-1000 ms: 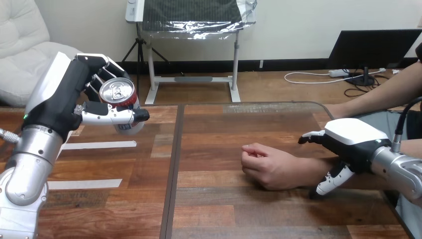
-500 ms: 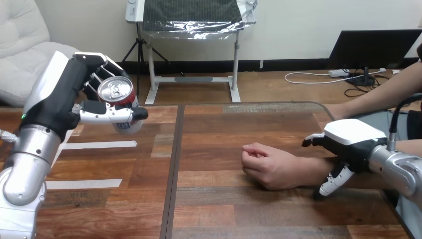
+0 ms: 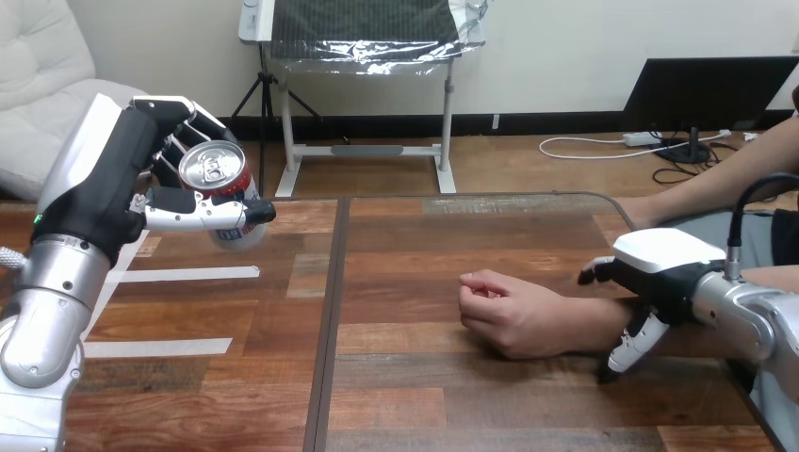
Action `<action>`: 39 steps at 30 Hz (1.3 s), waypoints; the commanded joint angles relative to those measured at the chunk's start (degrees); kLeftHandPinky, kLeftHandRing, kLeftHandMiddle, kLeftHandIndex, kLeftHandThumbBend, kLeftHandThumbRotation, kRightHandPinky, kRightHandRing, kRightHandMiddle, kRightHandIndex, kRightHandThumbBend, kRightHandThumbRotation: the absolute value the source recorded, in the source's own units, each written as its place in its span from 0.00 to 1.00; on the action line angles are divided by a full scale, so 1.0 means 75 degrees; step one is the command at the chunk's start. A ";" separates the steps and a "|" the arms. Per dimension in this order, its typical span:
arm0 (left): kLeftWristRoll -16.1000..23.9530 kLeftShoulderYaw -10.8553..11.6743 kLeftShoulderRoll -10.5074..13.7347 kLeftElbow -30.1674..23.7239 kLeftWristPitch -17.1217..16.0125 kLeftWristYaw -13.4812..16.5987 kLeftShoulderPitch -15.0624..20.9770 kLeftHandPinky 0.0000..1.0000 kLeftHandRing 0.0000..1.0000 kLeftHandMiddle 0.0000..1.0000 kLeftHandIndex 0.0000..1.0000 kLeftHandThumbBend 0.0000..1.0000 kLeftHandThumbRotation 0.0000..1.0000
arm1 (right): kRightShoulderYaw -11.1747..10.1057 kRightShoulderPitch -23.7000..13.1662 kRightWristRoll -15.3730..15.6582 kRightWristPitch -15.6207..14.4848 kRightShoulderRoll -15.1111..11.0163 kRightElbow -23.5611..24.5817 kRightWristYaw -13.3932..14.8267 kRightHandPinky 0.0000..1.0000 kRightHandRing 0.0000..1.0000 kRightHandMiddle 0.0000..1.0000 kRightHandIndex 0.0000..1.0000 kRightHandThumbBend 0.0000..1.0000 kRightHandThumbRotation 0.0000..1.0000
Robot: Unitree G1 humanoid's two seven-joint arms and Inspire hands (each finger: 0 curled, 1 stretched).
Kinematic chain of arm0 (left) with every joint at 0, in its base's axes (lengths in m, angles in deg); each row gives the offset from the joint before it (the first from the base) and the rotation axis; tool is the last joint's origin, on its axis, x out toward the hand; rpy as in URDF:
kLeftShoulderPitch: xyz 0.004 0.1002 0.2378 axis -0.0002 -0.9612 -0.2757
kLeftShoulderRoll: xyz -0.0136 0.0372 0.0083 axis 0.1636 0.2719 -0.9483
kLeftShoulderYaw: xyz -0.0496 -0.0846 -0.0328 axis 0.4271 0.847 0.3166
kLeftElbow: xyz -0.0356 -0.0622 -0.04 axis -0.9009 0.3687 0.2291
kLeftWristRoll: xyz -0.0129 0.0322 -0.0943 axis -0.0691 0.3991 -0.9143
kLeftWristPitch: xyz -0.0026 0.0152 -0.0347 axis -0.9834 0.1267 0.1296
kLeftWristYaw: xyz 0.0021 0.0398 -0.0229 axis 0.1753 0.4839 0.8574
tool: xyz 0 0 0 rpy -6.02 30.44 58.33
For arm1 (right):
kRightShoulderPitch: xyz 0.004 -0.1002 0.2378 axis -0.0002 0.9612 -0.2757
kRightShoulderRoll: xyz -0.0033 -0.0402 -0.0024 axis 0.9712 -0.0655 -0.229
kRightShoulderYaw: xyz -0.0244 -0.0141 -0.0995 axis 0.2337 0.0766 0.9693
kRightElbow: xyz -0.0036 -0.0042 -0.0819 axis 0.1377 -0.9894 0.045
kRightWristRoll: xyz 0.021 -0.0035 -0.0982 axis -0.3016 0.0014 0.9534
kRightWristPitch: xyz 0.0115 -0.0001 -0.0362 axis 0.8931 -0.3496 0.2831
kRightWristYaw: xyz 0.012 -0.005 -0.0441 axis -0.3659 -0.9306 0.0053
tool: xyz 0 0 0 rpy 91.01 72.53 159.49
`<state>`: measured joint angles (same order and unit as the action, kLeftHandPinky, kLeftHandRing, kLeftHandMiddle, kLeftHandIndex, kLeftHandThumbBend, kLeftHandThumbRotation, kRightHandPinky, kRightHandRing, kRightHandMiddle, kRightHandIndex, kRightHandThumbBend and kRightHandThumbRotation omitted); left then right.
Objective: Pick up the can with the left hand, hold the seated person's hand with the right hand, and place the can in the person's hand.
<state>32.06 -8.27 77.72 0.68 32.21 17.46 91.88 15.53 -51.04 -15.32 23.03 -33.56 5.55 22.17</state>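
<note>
Left robot hand: the left robot hand (image 3: 113, 188) is raised off the surface (image 3: 424, 395) at the view's left, at the end of a silver forearm that comes up from the bottom left corner.
Left robot hand's hold: closed round the can (image 3: 226, 202); the thumb (image 3: 193, 217) lies across the can's near side and the fingers (image 3: 179, 141) wrap its far side.
Can, place: in the air in the left robot hand, over the left part of the surface and well apart from the person's hand (image 3: 509, 315).
Can, long axis: tilted, neither upright nor flat. It runs from the upper left down to the lower right.
Can, pointing: the silver top with its pull tab is the upper end and faces up and toward the camera; the base points down and away, toward the surface.
Person's hand: a loose fist resting on the surface right of centre, with the curled fingers at its left end; the forearm leads off to the right.
Right robot hand: the right robot hand (image 3: 664, 264) comes in from the right edge and sits over the person's wrist (image 3: 589, 325), its white back facing up.
Right robot hand's hold: I cannot tell whether it grips the wrist or only rests over it.
Surface markings: two white tape strips (image 3: 188, 274) lie on the left part, below the can.
</note>
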 commanded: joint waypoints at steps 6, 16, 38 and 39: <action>-0.0145 0.0214 0.0201 -0.0424 -0.0269 0.0016 0.0400 0.28 0.33 0.38 0.42 0.73 0.00 | 0.0253 0.0094 -0.0070 -0.0486 0.0376 -0.0536 -0.0408 0.63 0.84 0.85 0.84 1.00 0.27; -0.0191 0.0238 0.0178 -0.0336 -0.0340 0.0025 0.0440 0.29 0.33 0.38 0.42 0.72 0.00 | 0.0464 0.0089 0.0037 -0.0636 0.0443 -0.0504 -0.0613 0.59 0.80 0.82 0.83 1.00 0.26; -0.0119 0.0208 0.0136 -0.0437 -0.0213 0.0035 0.0439 0.28 0.33 0.38 0.42 0.72 0.00 | 0.0732 0.0154 0.0040 -0.0471 0.0565 -0.0501 -0.0561 0.47 0.62 0.70 0.79 0.94 0.28; -0.0122 0.0208 0.0133 -0.0447 -0.0200 0.0030 0.0439 0.28 0.33 0.38 0.42 0.72 0.00 | 0.0744 0.0154 0.0047 -0.0456 0.0569 -0.0507 -0.0547 0.43 0.58 0.66 0.78 0.93 0.28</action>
<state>31.91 -8.03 77.71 0.68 31.24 17.34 91.88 18.73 -53.15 -15.21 19.26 -32.02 4.56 18.85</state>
